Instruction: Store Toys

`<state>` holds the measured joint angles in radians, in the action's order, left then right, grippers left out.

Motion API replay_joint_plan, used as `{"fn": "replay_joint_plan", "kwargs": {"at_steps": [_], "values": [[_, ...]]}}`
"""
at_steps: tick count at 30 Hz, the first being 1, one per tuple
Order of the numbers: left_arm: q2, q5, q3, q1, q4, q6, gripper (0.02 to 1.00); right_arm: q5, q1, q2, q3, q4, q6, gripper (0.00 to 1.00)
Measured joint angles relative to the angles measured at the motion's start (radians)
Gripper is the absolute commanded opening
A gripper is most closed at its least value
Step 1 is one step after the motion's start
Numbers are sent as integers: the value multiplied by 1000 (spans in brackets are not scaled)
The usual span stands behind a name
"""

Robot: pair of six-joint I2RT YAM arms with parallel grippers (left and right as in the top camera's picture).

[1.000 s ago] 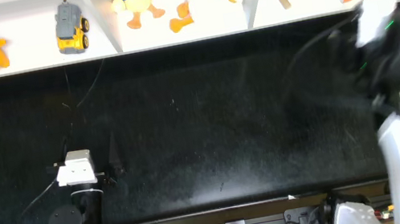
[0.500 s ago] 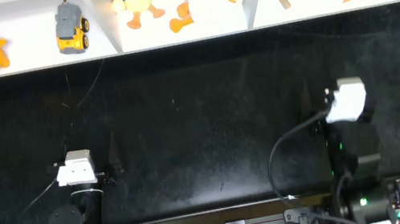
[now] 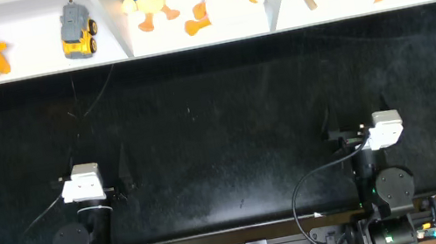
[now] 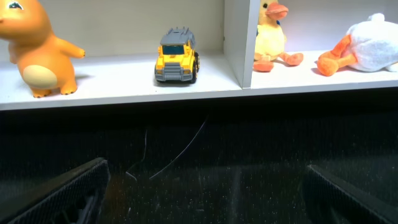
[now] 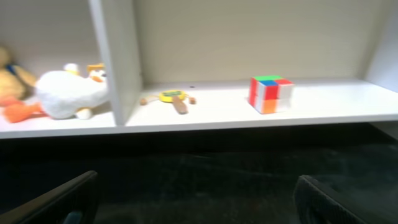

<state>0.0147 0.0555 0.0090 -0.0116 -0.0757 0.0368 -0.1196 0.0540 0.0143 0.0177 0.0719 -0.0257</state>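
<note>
Toys: six, all lined up on the white shelf (image 3: 187,40) along the far side of the table (image 3: 218,122).
Left compartment: an orange figure (image 4: 38,48) stands upright at the outer end. A yellow truck (image 4: 177,56) with a grey top is parked well apart from it, close to the first divider (image 4: 241,37), nose toward the table.
Middle compartment: a yellow plush duck (image 4: 273,34) sits upright just beside that divider. A white plush duck (image 5: 68,93) lies on its side near the second divider (image 5: 118,56), its orange feet toward the yellow one. I cannot tell whether the two touch.
Right compartment: a small wooden toy (image 5: 171,99) with a yellow-green round head lies flat near the divider. A colour cube (image 5: 270,93) stands apart from it, further toward the outer end.
Left pincer (image 4: 205,168): released, fingers spread wide and nothing between them. It sits low over the dark table near its own base, facing the truck's compartment.
Right pincer (image 5: 198,180): released too, fingers wide apart and empty, low over the table near its base, facing the right compartment.
Cable (image 3: 308,182): a black loop curves beside the right arm's base.
</note>
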Motion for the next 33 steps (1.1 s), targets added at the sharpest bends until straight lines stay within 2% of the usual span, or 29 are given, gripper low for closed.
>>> {"fn": "replay_joint_plan", "kwargs": {"at_steps": [8, 33], "values": [[0, 0, 0, 0, 0, 0, 998, 37, 0, 0, 0, 1, 0, 996], [0, 0, 0, 0, 0, 0, 998, 39, 0, 0, 0, 1, 0, 996]]}}
